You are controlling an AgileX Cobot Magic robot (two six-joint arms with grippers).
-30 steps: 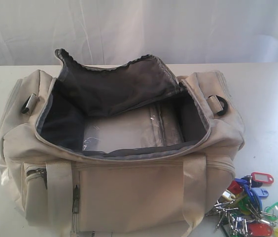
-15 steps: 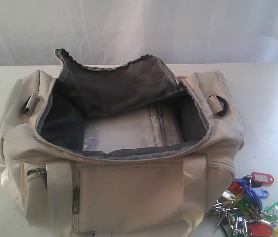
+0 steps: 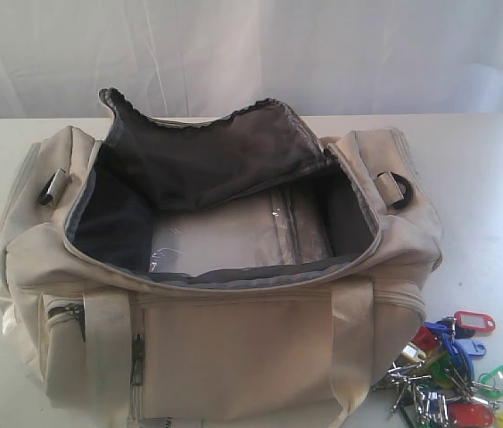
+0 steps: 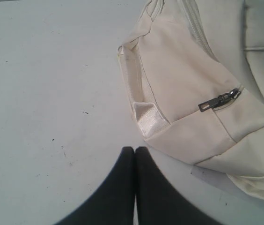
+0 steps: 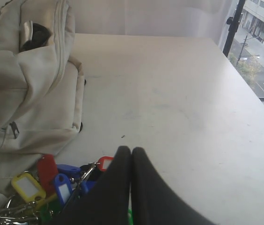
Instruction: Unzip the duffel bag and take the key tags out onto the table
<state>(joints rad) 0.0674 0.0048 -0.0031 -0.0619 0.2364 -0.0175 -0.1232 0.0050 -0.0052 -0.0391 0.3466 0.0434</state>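
My left claw (image 4: 135,151) has its fingers pressed together and grips nothing; it is over bare tabletop (image 4: 38,84), just beside the end pocket of the duffel bag (image 3: 234,348). The bag sits mid-tabletop with its main zip open, flap folded back and dark lining exposed. The key tags (image 3: 452,370) lie on the tabletop at the bag's right front corner. My right claw (image 5: 131,151) is likewise closed, close beside the key tags.

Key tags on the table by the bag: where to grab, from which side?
Pinch the metal rings at the hub of the key tags, from above, likely with the right gripper. The bunch lies flat with tags splayed outward, and the duffel bag crowds its left side in the exterior view.
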